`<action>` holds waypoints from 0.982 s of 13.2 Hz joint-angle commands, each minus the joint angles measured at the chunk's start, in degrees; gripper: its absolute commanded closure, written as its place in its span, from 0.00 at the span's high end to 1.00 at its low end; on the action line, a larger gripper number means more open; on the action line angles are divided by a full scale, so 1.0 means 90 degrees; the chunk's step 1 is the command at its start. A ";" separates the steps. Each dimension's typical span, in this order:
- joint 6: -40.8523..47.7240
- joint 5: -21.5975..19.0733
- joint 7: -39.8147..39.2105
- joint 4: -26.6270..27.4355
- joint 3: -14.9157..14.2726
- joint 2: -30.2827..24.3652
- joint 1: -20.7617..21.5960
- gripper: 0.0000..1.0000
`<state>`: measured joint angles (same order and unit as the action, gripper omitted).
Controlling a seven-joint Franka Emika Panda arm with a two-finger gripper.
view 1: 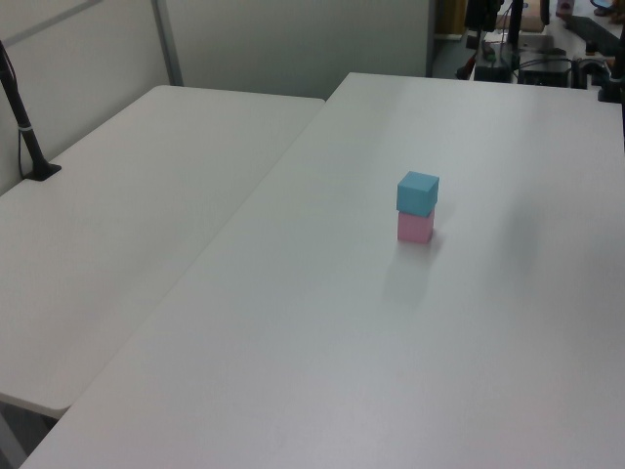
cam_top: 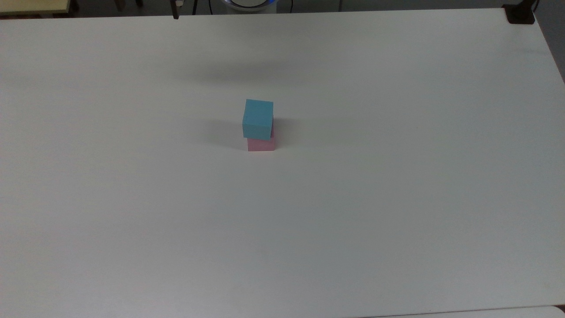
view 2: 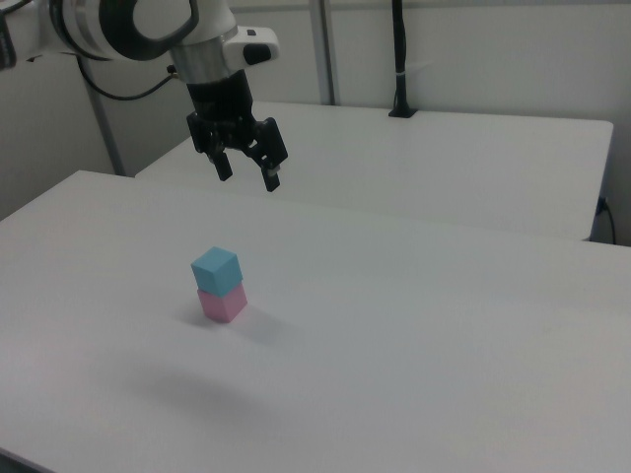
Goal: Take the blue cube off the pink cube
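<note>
A small matte blue cube [cam_top: 258,118] with plain faces sits on top of a pale pink cube [cam_top: 261,144] of about the same size, the two stacked near the middle of a smooth white table [cam_top: 397,198]. In the top view the blue cube is turned slightly against the pink one, so its edges do not line up and it overhangs a little toward the top view's left. In the left view the stack [view 1: 417,207] stands upright on the right-hand table, well apart from its edges; a second white table [view 1: 146,195] adjoins it on the left view's left, with a black post [view 1: 24,122] clamped to its left edge.

In the right view the gripper [view 2: 248,169] hangs in the air above and beyond the stack, well clear of both cubes. Its two black fingers [view 2: 271,163] point down and are spread wide with nothing between them. The arm [view 2: 138,25] behind it is glossy white with rounded joints and a black band. A soft shadow lies on the table near the stack.
</note>
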<state>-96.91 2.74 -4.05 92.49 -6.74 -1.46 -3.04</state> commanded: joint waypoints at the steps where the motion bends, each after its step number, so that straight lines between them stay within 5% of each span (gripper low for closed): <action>1: 0.0093 -0.0283 -0.0097 0.0104 -0.0110 -0.0082 0.0074 1.00; 13: 0.0045 -0.0245 -0.0331 0.0124 -0.0012 0.0201 0.0287 1.00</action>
<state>-96.50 1.26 -5.78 92.81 -6.63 -0.53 -2.61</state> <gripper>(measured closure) 0.000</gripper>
